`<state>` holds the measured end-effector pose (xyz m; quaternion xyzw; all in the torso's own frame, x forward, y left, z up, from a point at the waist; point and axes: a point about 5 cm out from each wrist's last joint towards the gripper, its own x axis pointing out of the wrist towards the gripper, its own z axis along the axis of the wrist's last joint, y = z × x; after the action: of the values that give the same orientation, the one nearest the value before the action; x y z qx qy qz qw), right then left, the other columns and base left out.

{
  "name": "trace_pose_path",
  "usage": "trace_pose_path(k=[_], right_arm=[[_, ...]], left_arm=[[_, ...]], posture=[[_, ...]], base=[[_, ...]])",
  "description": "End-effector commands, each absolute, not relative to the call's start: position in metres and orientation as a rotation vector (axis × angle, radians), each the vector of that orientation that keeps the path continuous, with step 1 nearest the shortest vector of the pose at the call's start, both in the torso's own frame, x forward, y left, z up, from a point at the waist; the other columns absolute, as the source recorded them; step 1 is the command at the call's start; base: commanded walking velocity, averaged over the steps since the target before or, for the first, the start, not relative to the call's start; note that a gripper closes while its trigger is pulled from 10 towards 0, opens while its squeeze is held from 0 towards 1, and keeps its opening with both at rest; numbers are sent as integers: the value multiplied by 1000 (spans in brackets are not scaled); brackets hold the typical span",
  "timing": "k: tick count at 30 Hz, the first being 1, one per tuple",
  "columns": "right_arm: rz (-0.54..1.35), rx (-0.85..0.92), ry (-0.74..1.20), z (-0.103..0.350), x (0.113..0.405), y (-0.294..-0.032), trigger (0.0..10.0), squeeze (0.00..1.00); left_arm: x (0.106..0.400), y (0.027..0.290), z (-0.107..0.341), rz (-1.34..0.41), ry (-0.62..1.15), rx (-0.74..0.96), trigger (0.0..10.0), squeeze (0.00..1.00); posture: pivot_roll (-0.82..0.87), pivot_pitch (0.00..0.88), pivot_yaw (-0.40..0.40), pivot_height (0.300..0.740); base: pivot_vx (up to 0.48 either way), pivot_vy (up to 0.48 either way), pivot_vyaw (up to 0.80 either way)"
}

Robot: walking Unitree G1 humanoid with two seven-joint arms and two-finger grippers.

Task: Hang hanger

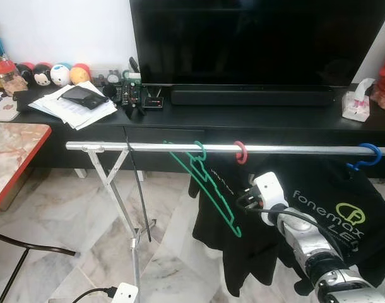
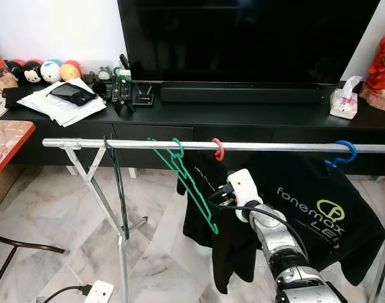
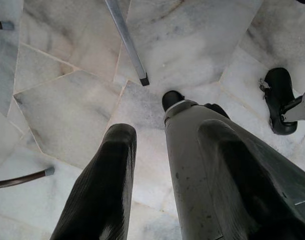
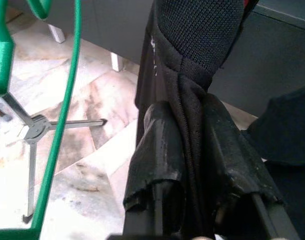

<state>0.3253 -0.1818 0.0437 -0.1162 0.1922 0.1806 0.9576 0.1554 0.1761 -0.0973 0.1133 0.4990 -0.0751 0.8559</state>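
A round, shiny metal rail (image 1: 180, 147) runs straight across the scene on a folding steel stand, in front of a long black TV cabinet (image 1: 255, 118). Everything below is placed against this rail.

Hooked over the rail near its middle is an empty green hanger (image 2: 191, 183), thin moulded plastic with a notched shoulder, hanging tilted. Just beside it along the rail, toward the robot's right, a red plastic hook (image 2: 218, 149) loops over the bar and carries a black knitted garment (image 2: 208, 208) that droops in soft folds. Farther right on the rail a blue hook (image 2: 345, 151) holds a black T-shirt (image 2: 319, 214) with white and green lettering. A thin dark hanger (image 2: 117, 189) dangles from the rail's left part.

Below the rail, the right gripper (image 4: 192, 160) reaches up under the red hook. Its two black rubbery fingers (image 4: 160, 150) are nearly closed, pinching a bunched fold of the black mesh-like cloth between them.

The left gripper (image 3: 162, 170) hangs low, well under the rail, above pale veined marble floor (image 3: 67, 100). Its ribbed black fingers (image 3: 107, 185) are spread apart, holding nothing.
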Motion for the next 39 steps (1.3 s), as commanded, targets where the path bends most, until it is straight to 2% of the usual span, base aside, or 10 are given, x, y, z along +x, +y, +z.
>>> trace_pose_path(k=[1,7,15,27,39], right_arm=[[330,-246,377,44,327,-181,0,0],[192,-190,299,48,327,-184,0,0],[115,-135,210,52,323,-183,0,0],[103,-99,126,57,318,-179,0,0],[61,-91,150,40,283,-183,0,0]], left_arm=[[144,173,-102,-181,1092,244,10000,0],[143,173,-102,-185,1093,246,10000,0],[144,173,-102,-183,1091,243,10000,0],[145,173,-102,-180,1090,241,10000,0],[145,172,-102,-179,1089,244,10000,0]], posture=[[-127,0,-10,740],[-130,0,-11,740],[-130,0,-16,740],[-132,0,-19,740],[-141,0,-17,740]], base=[[0,0,0],[0,0,0],[0,0,0],[0,0,0],[0,0,0]])
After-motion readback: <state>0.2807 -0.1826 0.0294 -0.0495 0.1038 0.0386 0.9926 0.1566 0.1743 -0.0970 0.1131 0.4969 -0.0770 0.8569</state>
